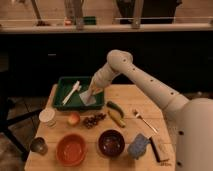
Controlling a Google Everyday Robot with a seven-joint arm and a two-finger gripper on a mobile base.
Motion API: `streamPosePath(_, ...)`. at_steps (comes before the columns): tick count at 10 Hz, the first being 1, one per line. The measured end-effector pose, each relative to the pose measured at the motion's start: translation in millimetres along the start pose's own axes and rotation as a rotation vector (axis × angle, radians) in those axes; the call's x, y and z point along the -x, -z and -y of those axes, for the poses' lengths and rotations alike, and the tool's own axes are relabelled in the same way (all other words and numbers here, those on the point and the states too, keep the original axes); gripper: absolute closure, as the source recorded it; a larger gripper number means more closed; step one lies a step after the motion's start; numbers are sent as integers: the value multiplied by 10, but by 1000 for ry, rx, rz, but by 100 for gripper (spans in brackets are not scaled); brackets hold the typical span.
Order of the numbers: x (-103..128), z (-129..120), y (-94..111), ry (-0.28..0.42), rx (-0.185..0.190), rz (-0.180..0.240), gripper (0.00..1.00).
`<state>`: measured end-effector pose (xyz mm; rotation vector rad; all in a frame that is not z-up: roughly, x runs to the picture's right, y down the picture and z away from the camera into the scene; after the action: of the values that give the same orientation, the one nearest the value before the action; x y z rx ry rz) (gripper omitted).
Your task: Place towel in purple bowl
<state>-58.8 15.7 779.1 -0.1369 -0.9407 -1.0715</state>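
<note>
Table (150, 105) of light wood, carrying all items. White arm reaching from the right, its gripper (93, 91) low over the green tray's (62, 85) right half, closed on the pale towel (88, 97), which hangs into the tray. A white utensil (71, 92) lies diagonally in the tray's left half. Nearer the front edge, the orange bowl (71, 150) and the purple bowl (111, 143) sit side by side, both without contents.

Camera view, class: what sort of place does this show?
Probably a kitchen or canteen test area: a wooden table bearing a purple bowl, fruit and a fork. The gripper hangs over the green tray.
</note>
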Motion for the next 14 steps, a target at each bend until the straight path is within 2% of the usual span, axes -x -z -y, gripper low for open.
streamPosePath(4, 290, -195, 104, -36, 5, -2, 100)
streamPosePath(7, 483, -293, -33, -46, 34, 48, 100)
streamPosePath(14, 481, -300, -46, -45, 35, 53, 100)
